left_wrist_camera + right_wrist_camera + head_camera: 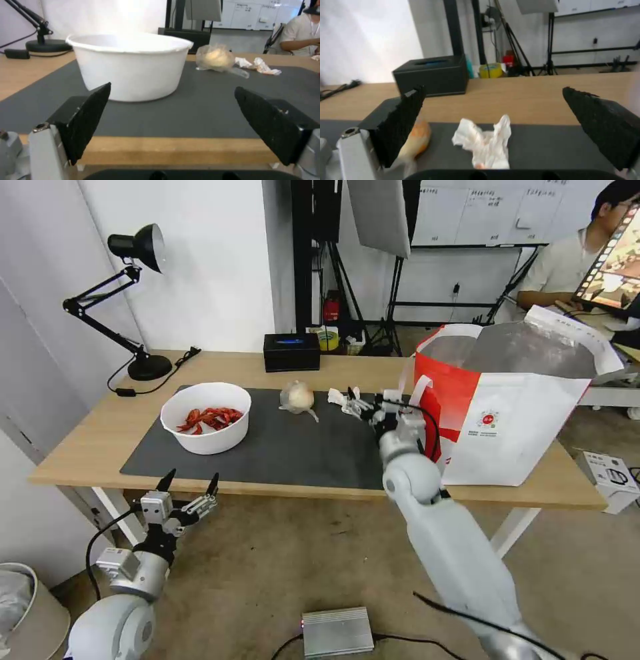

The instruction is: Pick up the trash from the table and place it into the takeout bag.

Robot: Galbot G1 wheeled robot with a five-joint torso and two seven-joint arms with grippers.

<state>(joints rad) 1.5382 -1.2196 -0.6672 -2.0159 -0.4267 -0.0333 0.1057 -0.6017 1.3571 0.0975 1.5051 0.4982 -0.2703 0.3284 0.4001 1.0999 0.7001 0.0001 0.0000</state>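
1. Mat [280,447]: dark grey, on the worktop [87,433]; take it as your landmark.
2. Bowl [206,418]: white, round, red shells inside; on the mat's left part. Likely stiff-walled and the heaviest item. You would grip it by the rim and keep it level, or the shells may spill.
3. Plastic bag [297,397]: balled, clear; near the mat's far edge, about midway. Likely very light, soft and slippery; pinch a bunched fold.
4. Tissue [341,400]: crumpled, white; on the mat's far edge, right of the plastic bag. Light and easily crushed; pinch the raised middle.
5. Takeout bag [513,407]: white and red, mouth open; stands at the mat's right end.
6. Right end effector [360,404]: over the mat's far right part, jaws spread wide either side of the tissue, holding nothing.
7. Left end effector [189,483]: just off the mat's near edge, facing the bowl, jaws wide, empty.
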